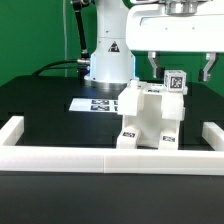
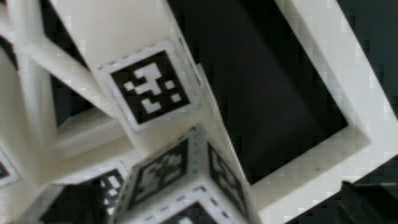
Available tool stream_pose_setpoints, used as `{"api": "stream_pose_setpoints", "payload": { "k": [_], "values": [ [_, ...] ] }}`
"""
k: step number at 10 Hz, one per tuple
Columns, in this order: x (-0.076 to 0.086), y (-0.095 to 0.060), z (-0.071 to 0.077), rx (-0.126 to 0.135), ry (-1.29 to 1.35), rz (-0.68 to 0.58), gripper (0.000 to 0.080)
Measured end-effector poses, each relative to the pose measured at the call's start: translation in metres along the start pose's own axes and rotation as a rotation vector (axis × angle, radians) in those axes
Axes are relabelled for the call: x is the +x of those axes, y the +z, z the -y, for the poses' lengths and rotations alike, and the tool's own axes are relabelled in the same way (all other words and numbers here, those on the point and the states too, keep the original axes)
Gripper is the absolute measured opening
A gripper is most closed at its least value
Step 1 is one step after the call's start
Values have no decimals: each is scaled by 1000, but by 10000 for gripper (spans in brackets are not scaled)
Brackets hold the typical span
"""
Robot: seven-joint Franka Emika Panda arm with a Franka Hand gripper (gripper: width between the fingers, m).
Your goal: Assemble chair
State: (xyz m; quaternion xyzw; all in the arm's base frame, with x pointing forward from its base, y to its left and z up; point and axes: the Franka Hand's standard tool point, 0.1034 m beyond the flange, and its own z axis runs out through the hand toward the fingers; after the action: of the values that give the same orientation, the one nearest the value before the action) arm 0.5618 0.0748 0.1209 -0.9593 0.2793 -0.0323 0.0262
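The arm's white base [image 1: 106, 52] is seen upright in the upper centre of the exterior view. The gripper [image 1: 179, 66] is held in the upper right of that frame, pointed straight down. Its dark fingers [image 1: 152, 66] are spread wide apart and closed on nothing.

Exterior view low, frontal, facing the arm [image 1: 105, 55], wrist view close upon the shared chair [image 2: 151, 85]

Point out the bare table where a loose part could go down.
Widest bare patch: black table on the exterior view's left, bordered by the border rail, the marker board and the chair. A narrow strip lies between chair and rail on that view's right. Crowded: over the chair, where the open gripper hangs.
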Motion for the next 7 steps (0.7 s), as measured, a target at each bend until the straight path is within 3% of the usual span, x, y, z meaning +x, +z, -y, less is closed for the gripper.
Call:
{"api": "stream_pose_setpoints", "payload": {
  "k": [7],
  "values": [
    [5, 0, -7, -25, -462, -5, 649]
  ]
}}
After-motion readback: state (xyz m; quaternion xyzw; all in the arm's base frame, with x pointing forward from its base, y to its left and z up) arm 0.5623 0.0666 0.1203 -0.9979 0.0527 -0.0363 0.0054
